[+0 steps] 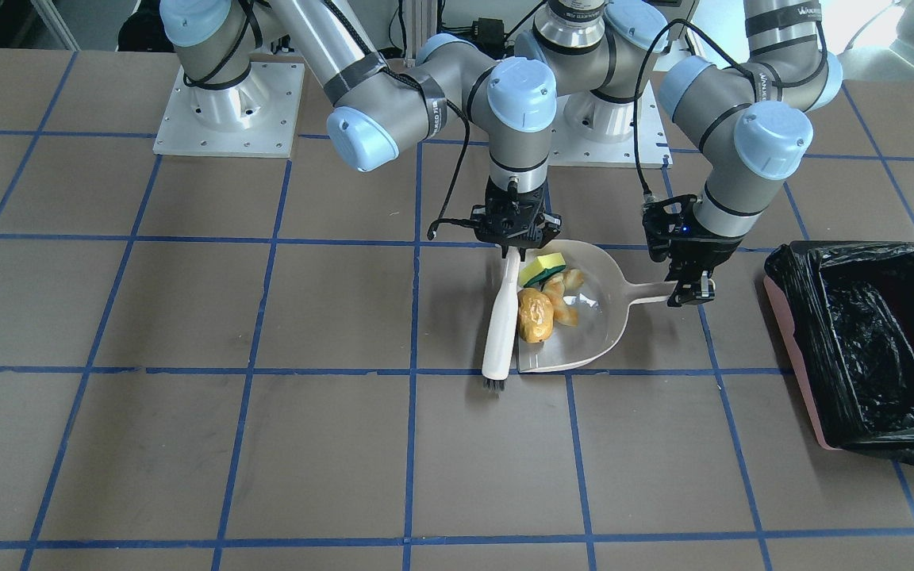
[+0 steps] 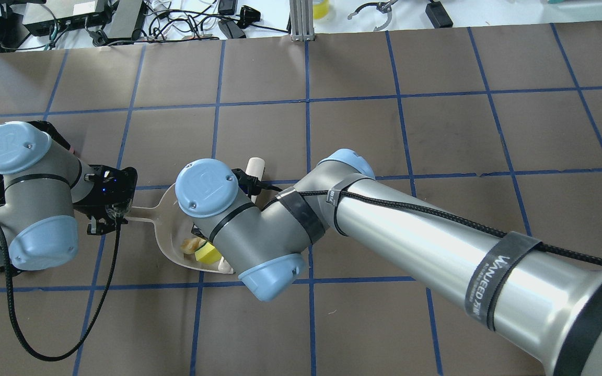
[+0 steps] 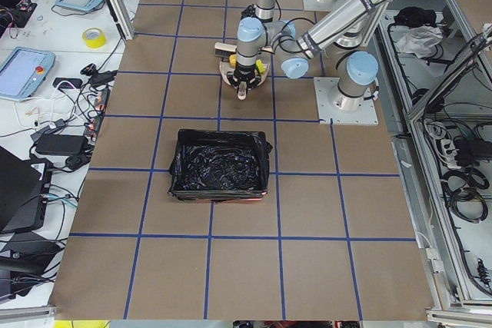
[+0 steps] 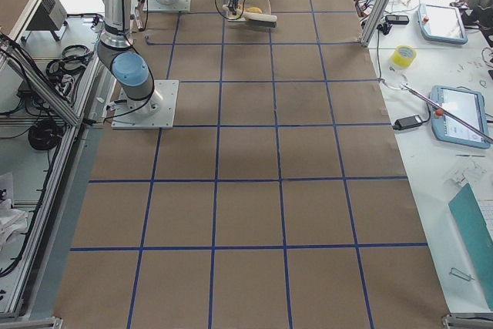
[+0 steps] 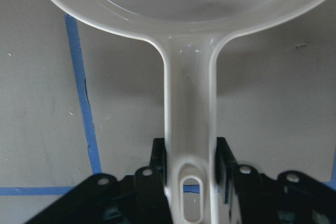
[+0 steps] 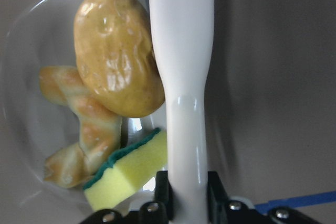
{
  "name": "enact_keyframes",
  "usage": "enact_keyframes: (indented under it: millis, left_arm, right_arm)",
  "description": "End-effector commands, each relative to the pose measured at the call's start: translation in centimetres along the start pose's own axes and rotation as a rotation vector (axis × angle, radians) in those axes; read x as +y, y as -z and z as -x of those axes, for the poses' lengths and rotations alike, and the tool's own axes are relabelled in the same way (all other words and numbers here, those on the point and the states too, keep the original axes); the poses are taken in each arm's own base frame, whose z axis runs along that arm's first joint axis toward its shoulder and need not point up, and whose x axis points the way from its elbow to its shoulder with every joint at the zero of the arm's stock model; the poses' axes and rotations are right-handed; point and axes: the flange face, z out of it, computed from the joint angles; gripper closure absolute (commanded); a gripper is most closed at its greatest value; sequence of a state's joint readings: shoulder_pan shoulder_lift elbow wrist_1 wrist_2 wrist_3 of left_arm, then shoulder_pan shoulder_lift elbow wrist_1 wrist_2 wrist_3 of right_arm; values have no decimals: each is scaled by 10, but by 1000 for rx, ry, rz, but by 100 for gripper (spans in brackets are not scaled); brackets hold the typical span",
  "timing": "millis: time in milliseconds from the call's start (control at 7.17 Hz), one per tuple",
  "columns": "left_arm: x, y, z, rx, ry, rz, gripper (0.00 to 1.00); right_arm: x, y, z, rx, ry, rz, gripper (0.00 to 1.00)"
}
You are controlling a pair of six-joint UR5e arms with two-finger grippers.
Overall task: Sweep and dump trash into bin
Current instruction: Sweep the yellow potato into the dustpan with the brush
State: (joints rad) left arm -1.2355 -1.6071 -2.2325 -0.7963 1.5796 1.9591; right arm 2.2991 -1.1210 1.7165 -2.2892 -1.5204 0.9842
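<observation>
- While the left end effector [image 1: 693, 292] clamps the pan [image 1: 601, 319] handle and the right end effector [image 1: 514, 243] grips the brush [image 1: 502, 317], we see all the trash [image 1: 546, 297] in the pan, brush across its mouth.
- Risk: tipping en route to the bin [image 1: 830, 357] rolls the potato [image 1: 535, 316] out once the brush clears.
- Overhead, the right arm [image 2: 411, 235] hides most of the pan from us.
</observation>
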Motion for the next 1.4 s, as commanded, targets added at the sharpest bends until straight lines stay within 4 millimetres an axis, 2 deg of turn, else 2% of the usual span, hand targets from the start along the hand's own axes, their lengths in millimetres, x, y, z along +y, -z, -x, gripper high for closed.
enact_keyframes:
  millis: [0,279,419,698,837,977,1116,1256]
  left_arm:
    - [0,0,2,-1,2,-1,100]
    - [0,0,2,-1,2,-1,100]
    - [0,0,2,-1,1,-1,100]
    - [-1,0,2,-6,-1,-10,100]
    - [0,0,3,-6,-1,-15,100]
    - [0,0,3,-8,-1,-16,100]
    - [5,4,7,-21,2,-15,100]
    - [12,18,18,-54,-18,-2,100]
  right_arm:
    - [4,4,29,-30,-46,-1,100]
    - [3,9,35,-50,-60,19,100]
    - [-1,13,33,-47,1,0,100]
    - [-17,16,22,17,87,-36,100]
    - [-31,36,10,32,105,-30,100]
    - [-55,58,-8,36,115,-26,100]
    - [-77,88,-31,46,148,-15,100]
    - [-104,114,-63,64,178,-4,100]
